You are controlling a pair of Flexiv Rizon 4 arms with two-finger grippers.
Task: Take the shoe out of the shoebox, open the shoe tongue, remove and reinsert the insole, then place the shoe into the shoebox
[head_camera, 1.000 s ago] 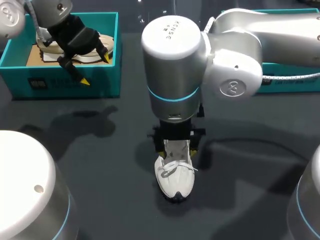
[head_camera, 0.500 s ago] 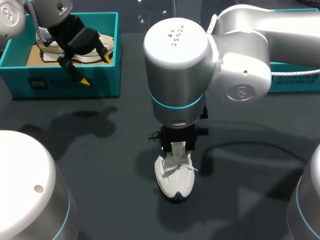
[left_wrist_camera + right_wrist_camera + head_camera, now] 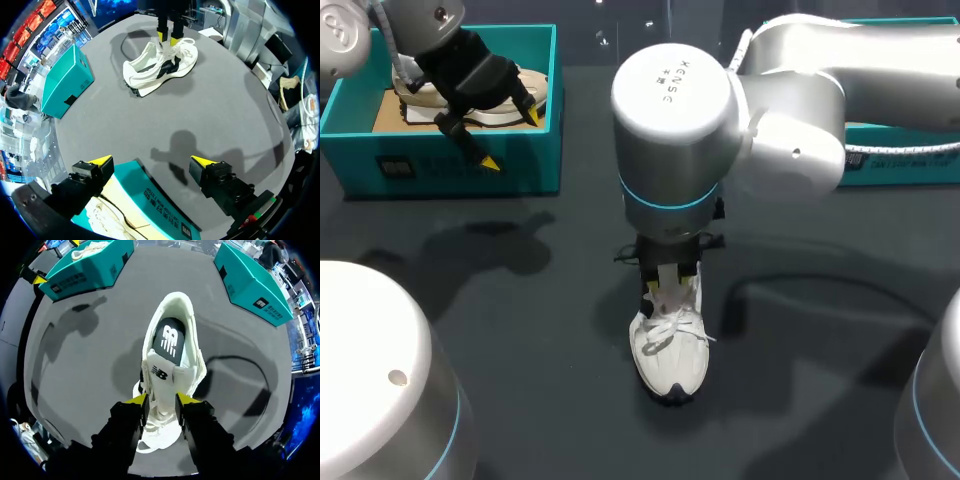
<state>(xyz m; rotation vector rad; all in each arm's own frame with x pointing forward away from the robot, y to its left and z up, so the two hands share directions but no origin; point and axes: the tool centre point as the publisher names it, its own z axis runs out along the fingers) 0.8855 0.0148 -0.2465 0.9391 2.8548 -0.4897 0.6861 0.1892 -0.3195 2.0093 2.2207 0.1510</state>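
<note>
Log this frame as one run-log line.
right claw: shut on white padded tongue of white lace-up sneaker on dark table | left claw: open, above teal cardboard shoebox | black insole: in sneaker

The dark grey counter point(image 3: 520, 330) carries a white shoe point(image 3: 670, 352) upright on its sole near the middle, an open teal shoebox point(image 3: 460, 170) at its far left corner, and another teal box point(image 3: 905, 165) along its far right edge.

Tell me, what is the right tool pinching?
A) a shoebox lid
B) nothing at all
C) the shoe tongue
C: the right tool has both yellow tips pressed against the shoe tongue, one from each side.
</note>
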